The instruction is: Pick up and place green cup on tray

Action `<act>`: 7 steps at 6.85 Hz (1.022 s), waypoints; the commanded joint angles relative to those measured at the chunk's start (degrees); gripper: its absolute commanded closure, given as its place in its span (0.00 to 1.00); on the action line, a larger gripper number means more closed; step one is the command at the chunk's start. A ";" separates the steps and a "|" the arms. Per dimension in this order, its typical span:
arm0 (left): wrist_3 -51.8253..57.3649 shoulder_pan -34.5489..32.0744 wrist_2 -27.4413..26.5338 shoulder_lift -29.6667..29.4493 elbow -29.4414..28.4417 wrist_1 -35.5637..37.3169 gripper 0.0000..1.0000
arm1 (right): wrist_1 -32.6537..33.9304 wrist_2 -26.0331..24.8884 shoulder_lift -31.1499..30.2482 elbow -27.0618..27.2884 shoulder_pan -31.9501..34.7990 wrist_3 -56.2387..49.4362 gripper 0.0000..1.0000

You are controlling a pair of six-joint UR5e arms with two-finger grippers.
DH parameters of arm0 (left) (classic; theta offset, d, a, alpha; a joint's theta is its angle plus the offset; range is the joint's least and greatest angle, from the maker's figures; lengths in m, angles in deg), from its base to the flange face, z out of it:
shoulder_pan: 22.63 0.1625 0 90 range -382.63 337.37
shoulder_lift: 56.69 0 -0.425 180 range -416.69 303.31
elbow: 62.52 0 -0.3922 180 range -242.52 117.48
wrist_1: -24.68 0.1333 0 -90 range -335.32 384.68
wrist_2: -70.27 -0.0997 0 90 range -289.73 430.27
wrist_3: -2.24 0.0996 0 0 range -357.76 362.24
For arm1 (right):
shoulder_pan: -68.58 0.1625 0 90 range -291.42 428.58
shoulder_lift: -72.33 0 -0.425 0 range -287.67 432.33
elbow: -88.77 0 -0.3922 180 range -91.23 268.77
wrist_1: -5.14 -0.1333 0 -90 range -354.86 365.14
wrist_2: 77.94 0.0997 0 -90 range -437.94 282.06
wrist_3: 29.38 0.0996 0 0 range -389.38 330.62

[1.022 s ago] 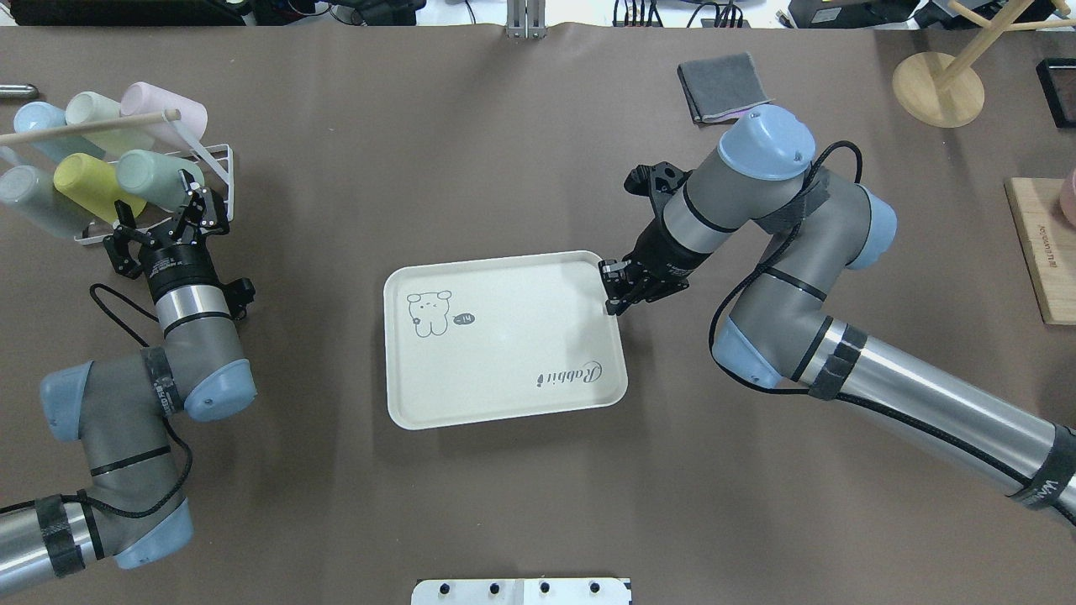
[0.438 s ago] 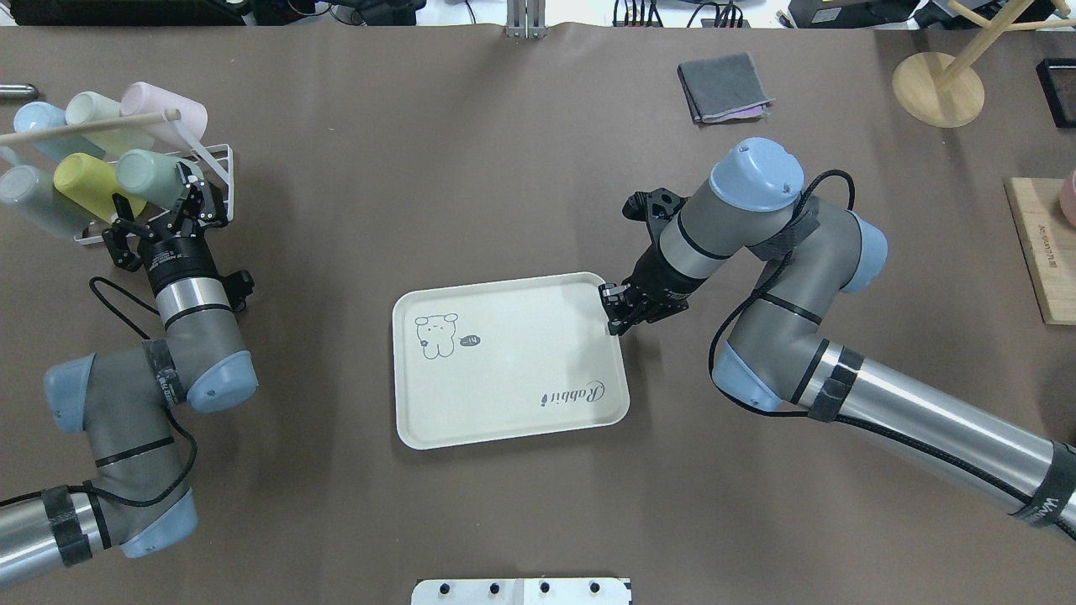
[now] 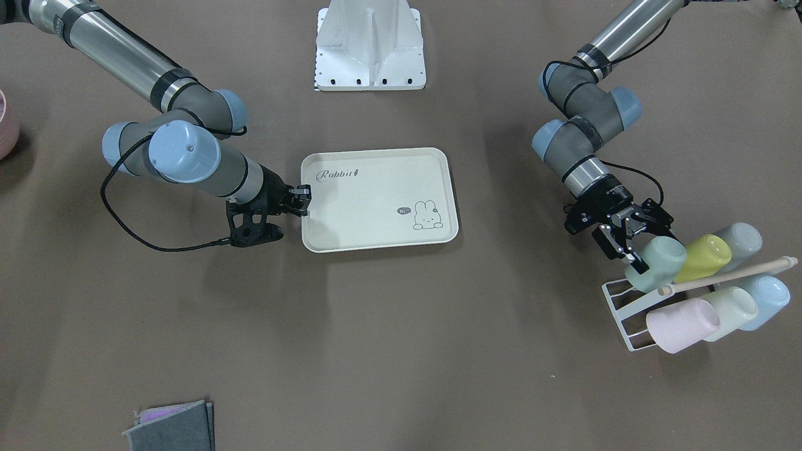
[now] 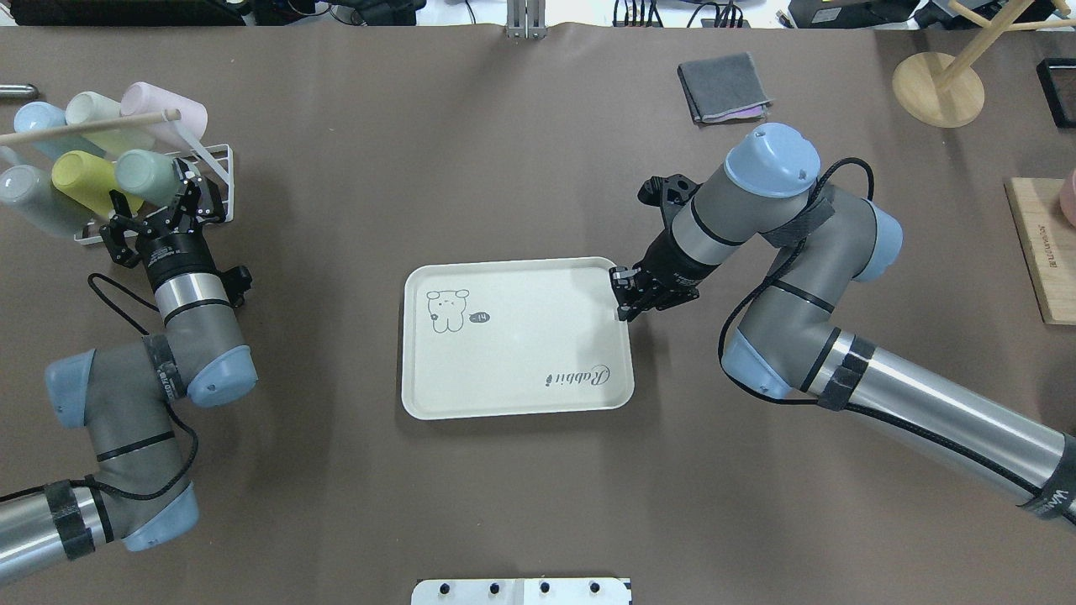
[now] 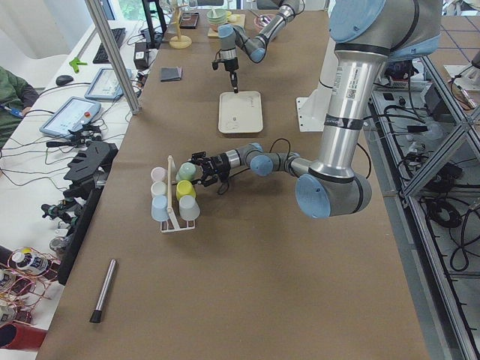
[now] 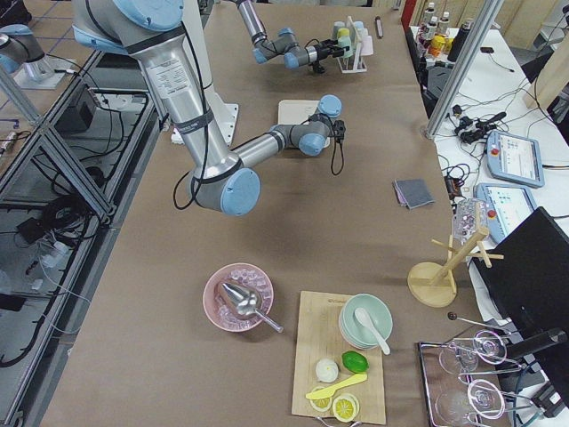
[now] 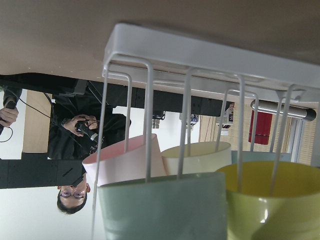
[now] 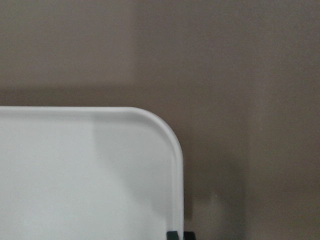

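The green cup (image 4: 145,172) lies on its side in the white wire rack (image 4: 214,160) at the table's left, next to a yellow-green cup (image 4: 84,181). My left gripper (image 4: 155,200) is open, its fingers on either side of the green cup's base; this also shows in the front view (image 3: 648,247). In the left wrist view the green cup (image 7: 160,210) fills the bottom edge. The cream tray (image 4: 513,336) lies at the table's middle. My right gripper (image 4: 624,296) is shut on the tray's right rim (image 8: 172,150).
The rack also holds pink (image 4: 164,105), pale whitish-green (image 4: 92,109), blue (image 4: 38,122) and grey cups under a wooden rod. A folded grey cloth (image 4: 723,86), a wooden stand (image 4: 937,88) and a cutting board (image 4: 1042,248) are at the back right.
My left gripper has barely moved at the rack and still straddles the green cup. My right gripper has slid the tray to the right and turned it squarer to the table.
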 commanded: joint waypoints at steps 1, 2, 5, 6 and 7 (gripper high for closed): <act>-0.09 -0.26 0.00 -0.19 -0.72 -0.20 0.01 | -0.01 -0.03 -0.05 -0.03 0.14 0.97 1.00; -0.09 -0.35 0.00 -0.63 -2.20 -1.16 0.01 | -0.10 -0.03 -0.48 -0.03 0.14 0.88 1.00; 0.08 -0.35 0.00 -1.60 -3.80 -2.31 0.01 | -0.10 -0.73 -0.49 0.06 -0.04 0.97 1.00; 0.26 -0.35 0.00 -1.69 -3.80 -2.31 0.01 | -0.10 -0.73 -0.49 0.06 0.05 0.97 0.88; 0.35 -0.35 0.00 -1.77 -3.80 -2.22 0.01 | -0.10 -0.73 -0.40 0.15 0.05 1.06 0.64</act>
